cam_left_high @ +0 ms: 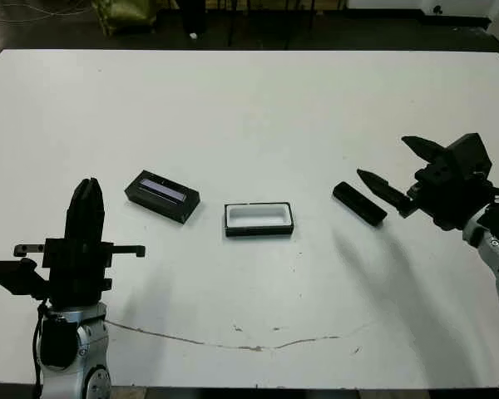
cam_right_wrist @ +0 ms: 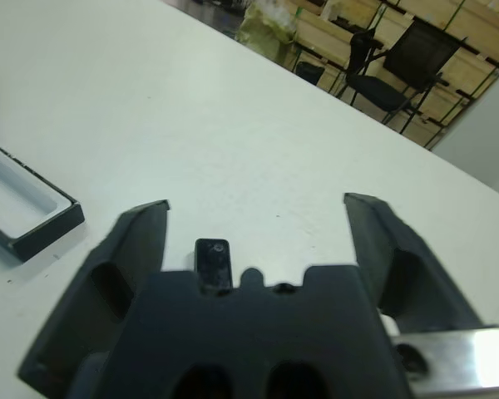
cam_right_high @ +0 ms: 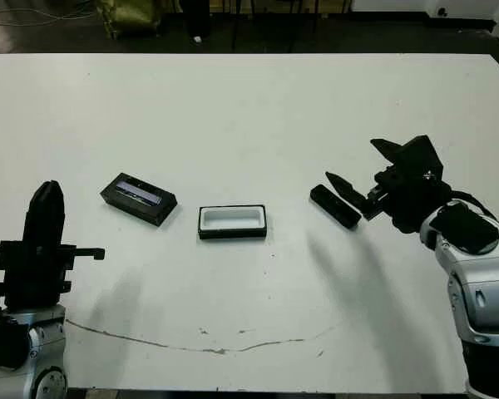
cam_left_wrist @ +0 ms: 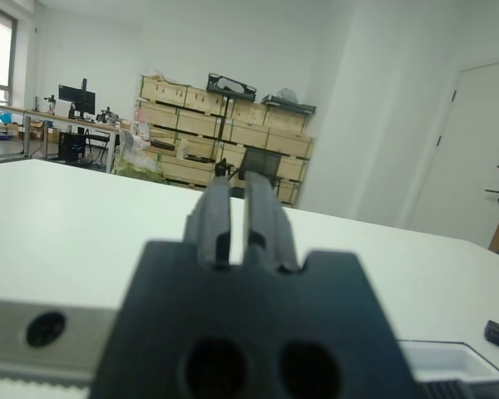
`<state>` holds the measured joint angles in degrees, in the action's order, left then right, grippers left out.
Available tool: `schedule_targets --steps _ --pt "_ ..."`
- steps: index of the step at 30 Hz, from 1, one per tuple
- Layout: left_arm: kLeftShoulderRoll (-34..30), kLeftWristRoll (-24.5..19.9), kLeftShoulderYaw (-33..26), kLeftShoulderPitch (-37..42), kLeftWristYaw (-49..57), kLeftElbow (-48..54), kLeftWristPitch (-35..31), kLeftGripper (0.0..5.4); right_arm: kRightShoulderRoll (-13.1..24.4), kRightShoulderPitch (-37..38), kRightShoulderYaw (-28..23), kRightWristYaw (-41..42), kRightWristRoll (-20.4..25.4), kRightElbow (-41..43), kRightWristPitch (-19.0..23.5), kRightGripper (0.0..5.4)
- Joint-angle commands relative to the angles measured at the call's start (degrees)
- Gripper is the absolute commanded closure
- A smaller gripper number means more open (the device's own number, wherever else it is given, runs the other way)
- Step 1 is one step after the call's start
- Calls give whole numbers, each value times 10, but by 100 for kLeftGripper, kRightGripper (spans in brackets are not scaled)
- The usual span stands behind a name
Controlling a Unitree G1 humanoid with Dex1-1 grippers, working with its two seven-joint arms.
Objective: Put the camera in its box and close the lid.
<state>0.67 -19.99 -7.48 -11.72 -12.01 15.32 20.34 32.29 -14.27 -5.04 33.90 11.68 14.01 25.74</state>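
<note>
Fingers of our right gripper (cam_left_high: 399, 173) spread wide over the slim black bar-shaped camera (cam_left_high: 359, 204), lying flat on the white surface (cam_left_high: 249, 108). Our left gripper (cam_left_high: 85, 199) is pinched nearly closed.

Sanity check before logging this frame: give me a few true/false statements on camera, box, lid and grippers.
1. The camera lies inside the box. False: it lies on the table, right of the box.
2. The right gripper is open near the camera. True.
3. The lid covers the box. False: it lies apart, left of the box.
4. The left gripper is shut, holding nothing. True.
</note>
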Motion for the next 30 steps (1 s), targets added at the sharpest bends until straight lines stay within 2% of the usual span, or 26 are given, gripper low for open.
schedule_targets --steps 1,2,13,19,23,30 --pt "-3 1 -1 -9 -2 -9 -6 540 17 -4 8 25 0 -24 -11 22" --pt "-4 2 -1 -8 -3 -10 -4 540 22 -5 12 28 -5 -26 -13 2" --pt "-6 -2 -2 -11 -6 -7 -10 540 33 -34 28 70 -14 -94 -34 2" --pt "-6 2 -2 -11 -4 -6 -10 540 55 -44 50 90 -28 -93 -13 2" --pt "-7 3 -2 -12 -3 -6 -14 540 54 -47 54 102 -22 -95 5 2" --pt "-7 0 -3 -12 -6 -7 -16 540 53 -47 69 114 -31 -109 -16 2"
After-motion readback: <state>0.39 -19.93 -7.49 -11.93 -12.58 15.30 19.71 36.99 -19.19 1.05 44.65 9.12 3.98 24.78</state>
